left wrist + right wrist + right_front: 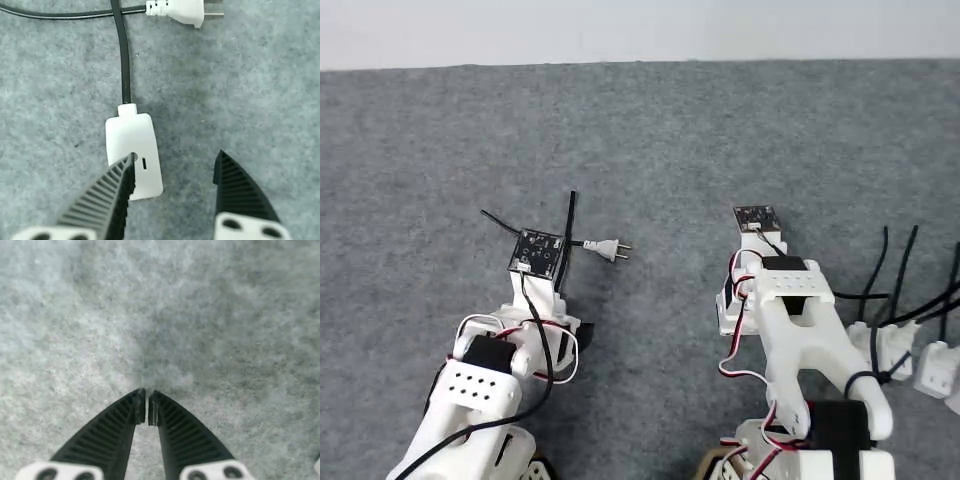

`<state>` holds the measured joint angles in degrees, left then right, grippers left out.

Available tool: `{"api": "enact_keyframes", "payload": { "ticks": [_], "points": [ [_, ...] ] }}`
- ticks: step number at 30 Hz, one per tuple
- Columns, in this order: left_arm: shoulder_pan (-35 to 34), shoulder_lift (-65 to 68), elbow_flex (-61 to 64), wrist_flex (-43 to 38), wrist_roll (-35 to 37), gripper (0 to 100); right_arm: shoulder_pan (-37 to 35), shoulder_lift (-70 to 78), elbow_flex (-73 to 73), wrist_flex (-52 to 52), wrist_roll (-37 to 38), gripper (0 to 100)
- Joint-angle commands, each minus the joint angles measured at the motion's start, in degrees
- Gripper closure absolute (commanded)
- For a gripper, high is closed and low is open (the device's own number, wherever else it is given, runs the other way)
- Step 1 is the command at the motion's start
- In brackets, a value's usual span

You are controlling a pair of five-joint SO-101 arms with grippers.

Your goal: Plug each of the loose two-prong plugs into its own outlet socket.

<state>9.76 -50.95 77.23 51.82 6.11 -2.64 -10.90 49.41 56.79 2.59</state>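
Note:
A white outlet socket (135, 145) on a black cable (122, 60) lies on the grey mat, one slot showing. My left gripper (175, 162) hovers open just over it, one fingertip (125, 172) overlapping the socket's edge and the other out over bare mat. A loose white two-prong plug (177, 10) lies beyond the socket, its black cord crossing the socket's cable; from above the plug (610, 249) rests just ahead of the left arm (505, 355). My right gripper (146, 402) is shut on nothing, low over plain mat, at the end of the right arm (800, 310).
Several white plug or socket blocks (885, 345) with black cables (910, 260) sit bunched at the right edge beside the right arm. Grey mat (670, 130) stretches open toward the far edge and between the arms.

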Motion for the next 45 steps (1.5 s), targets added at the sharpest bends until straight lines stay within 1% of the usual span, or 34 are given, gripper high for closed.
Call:
{"api": "enact_keyframes", "payload": {
  "ticks": [1,10,17,33,35,39,45],
  "points": [
    [-0.53,0.18,-1.27,-1.05,0.26,76,0.04,-0.31,-0.18,0.75,0.70,99.0],
    [-0.70,0.18,-0.75,0.62,0.18,76,0.04,-0.40,-0.18,0.84,0.70,99.0],
    [-0.79,0.26,1.36,-2.81,0.26,76,0.13,-0.40,-0.18,0.84,0.70,99.0],
    [-0.88,0.26,1.54,-3.78,0.35,76,0.13,-0.48,-0.18,0.92,0.70,99.0],
    [-2.29,0.35,1.54,-4.40,0.26,76,0.13,-0.57,-0.18,1.27,0.70,99.0],
    [-4.13,4.66,0.31,-5.89,-1.23,76,0.13,-0.57,-0.18,1.54,0.70,99.0],
    [-2.90,15.12,-4.62,-6.24,-1.49,76,0.57,-0.66,-0.18,1.54,0.70,99.0]
  ]
}}
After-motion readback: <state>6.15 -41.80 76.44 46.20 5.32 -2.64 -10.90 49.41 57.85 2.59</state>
